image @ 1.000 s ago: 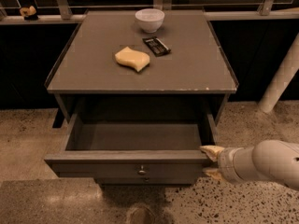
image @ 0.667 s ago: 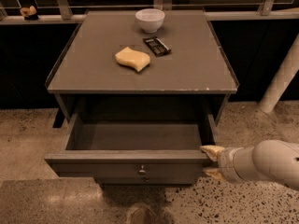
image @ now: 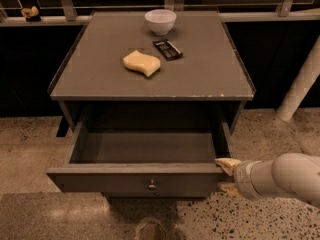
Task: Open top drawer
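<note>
The top drawer (image: 135, 181) of the grey cabinet stands pulled far out, and its inside looks empty. Its flat front carries a small round metal knob (image: 152, 185) at centre. My gripper (image: 226, 176) is at the right end of the drawer front. One yellowish finger (image: 227, 165) lies over the top edge on the inner side and the other (image: 228, 188) lies against the outer face, so the front panel sits between them. My white forearm (image: 287, 176) comes in from the right. The lower drawers are hidden under the open one.
On the cabinet top (image: 200, 79) lie a yellow sponge (image: 141, 63), a dark snack packet (image: 167, 49) and a white bowl (image: 160, 21). A white post (image: 300, 86) leans at the right. A railing (image: 65, 4) runs behind. The floor is speckled terrazzo.
</note>
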`<action>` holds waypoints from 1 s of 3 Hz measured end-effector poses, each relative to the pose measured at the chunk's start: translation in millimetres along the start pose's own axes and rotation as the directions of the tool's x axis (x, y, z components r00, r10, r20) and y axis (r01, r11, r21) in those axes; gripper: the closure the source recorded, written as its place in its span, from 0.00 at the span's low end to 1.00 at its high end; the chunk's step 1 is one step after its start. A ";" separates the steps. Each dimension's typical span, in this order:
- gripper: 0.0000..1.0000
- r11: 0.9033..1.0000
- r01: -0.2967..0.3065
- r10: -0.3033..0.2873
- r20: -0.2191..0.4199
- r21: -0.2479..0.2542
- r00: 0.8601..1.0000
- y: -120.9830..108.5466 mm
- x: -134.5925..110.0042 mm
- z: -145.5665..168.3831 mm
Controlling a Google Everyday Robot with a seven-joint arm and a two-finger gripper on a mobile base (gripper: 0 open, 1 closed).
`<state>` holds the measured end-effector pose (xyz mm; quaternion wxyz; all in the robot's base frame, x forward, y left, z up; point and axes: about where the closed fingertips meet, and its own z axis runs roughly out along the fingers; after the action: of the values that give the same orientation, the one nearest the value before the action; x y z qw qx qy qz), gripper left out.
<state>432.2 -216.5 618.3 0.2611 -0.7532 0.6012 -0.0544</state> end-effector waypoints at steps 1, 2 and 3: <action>1.00 1.000 -0.003 0.003 0.001 -0.002 1.000 7.6 -1.6 -2.3; 1.00 1.000 -0.003 0.003 0.001 -0.002 1.000 7.0 -2.2 -3.2; 1.00 1.000 -0.007 0.007 0.003 -0.004 1.000 14.6 -3.9 -5.4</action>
<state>416.2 -216.7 617.2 0.2607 -0.7517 0.6036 -0.0513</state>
